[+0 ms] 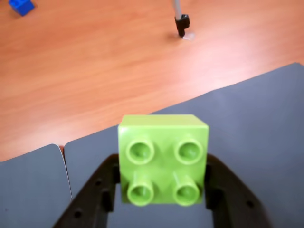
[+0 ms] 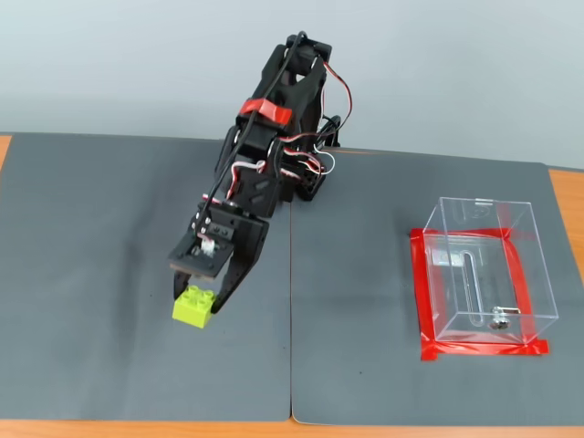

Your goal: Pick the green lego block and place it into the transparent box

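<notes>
The green lego block [image 1: 162, 159] is a lime brick with four studs, seen close up in the wrist view between two black fingers [image 1: 107, 190]. My gripper [image 1: 161, 173] is shut on it, one finger against each side. In the fixed view the arm reaches toward the front left of the grey mat, and the gripper [image 2: 197, 299] holds the block [image 2: 192, 307] well above the mat. The transparent box [image 2: 538, 269] stands open-topped at the right, outlined with red tape [image 2: 425, 301], far from the gripper.
Two grey mats [image 2: 383, 365] meet at a seam in the middle; bare wooden table [image 1: 95, 71] lies beyond them. A blue brick [image 1: 21, 6] and a thin grey pole with a black foot [image 1: 181, 23] stand on the wood.
</notes>
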